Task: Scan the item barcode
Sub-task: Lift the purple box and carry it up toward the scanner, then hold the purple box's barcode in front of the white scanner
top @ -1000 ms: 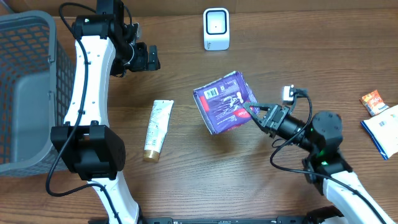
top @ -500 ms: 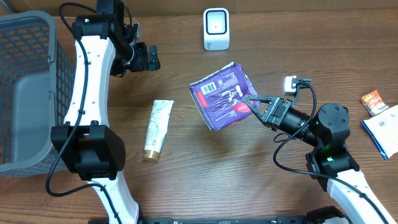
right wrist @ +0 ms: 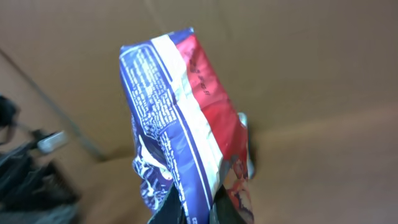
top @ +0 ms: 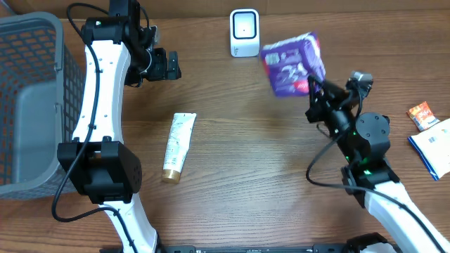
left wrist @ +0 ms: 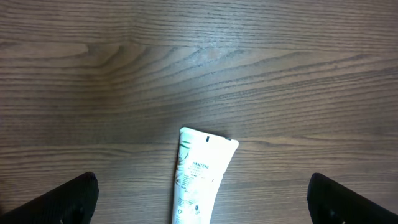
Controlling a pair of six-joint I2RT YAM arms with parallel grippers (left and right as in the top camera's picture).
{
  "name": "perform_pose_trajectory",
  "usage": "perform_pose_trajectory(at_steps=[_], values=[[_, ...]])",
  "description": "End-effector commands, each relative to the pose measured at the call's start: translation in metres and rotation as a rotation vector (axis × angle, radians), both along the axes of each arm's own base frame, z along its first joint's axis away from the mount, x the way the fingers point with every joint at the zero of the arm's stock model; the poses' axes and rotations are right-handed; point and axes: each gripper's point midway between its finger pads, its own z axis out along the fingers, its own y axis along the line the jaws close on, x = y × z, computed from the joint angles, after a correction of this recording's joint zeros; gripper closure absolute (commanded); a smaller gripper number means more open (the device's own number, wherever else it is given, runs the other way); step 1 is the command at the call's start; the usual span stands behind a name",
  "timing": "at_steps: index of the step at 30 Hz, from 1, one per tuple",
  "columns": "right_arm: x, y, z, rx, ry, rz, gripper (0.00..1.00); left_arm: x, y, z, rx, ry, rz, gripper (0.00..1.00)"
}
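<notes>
**Scanner in reach.** At the far side of the table the right gripper (top: 311,86) holds the purple packet (top: 292,62) aloft, jaws clenched on its lower right corner. It is just right of the white scanner (top: 244,33), which stands at the far edge. We judge this to be the presenting step: the item is off the wood and near the reader, but not yet squarely before its window. (The wrist view gives us only a printed edge with a red band, and in neither view can we pick out the barcode for certain.) The next move, as we read it, calls for swinging the packet left, in front of the scanner. The wrist must also turn until the coded panel faces the window, without the thin wrapper slipping from so small a pinch.

The left gripper (top: 167,65) hangs over the far left of the table, jaws spread wide and holding nothing. Nearer to us a white tube (top: 179,146) lies flat, well apart from the packet. The grey mesh basket (top: 63,77) at the left edge is the only container, and nothing shows inside the part we can see. A small orange packet (top: 422,115) and a white-and-blue pack (top: 434,149) lie loose at the right edge.
</notes>
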Motion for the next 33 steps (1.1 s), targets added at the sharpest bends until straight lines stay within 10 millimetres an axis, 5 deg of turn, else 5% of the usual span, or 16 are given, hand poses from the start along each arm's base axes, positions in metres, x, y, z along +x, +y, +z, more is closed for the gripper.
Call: perform_pose_trajectory(at_steps=[1, 5, 9, 15, 21, 33], values=[[0.03, -0.016, 0.002, -0.237, -0.082, -0.13, 0.96, 0.002, 0.002, 0.011, 0.007, -0.033, -0.017, 0.0], [0.077, -0.019, -0.013, -0.496, -0.086, -0.196, 0.96, 0.002, 0.002, 0.011, 0.008, -0.033, -0.017, 0.0], [0.128, -0.005, 0.001, -0.68, -0.158, -0.2, 0.96, 0.002, 0.002, 0.011, 0.008, -0.033, -0.017, 0.0], [0.169, 0.031, 0.017, -0.905, -0.266, -0.159, 0.96, 0.002, 0.002, 0.011, 0.008, -0.033, -0.017, 0.0], [0.188, 0.07, -0.009, -1.185, -0.362, -0.106, 0.96, 0.002, 0.002, 0.011, 0.008, -0.033, -0.017, 0.0], [0.197, 0.102, -0.053, -1.582, -0.636, -0.19, 0.96, 0.002, 0.002, 0.011, 0.008, -0.033, -0.017, 0.0]])
